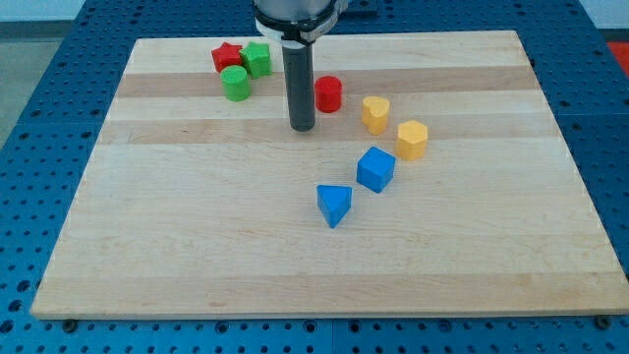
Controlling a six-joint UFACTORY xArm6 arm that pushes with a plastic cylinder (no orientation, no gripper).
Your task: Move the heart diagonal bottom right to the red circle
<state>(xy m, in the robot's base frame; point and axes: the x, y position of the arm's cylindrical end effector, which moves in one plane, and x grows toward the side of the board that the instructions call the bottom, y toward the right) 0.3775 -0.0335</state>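
The red circle block [328, 93] stands in the upper middle of the wooden board [197, 246]. A yellow heart block [375, 114] lies just to its lower right, a small gap apart. My tip [302, 128] rests on the board just left of and slightly below the red circle, about a block's width from it and farther from the heart. A second yellow block, a hexagon [412, 140], lies to the lower right of the heart.
A red star [227, 56], a green star [257, 59] and a green cylinder [236, 84] cluster at the upper left. A blue cube [375, 169] and a blue triangle [334, 205] lie near the board's middle.
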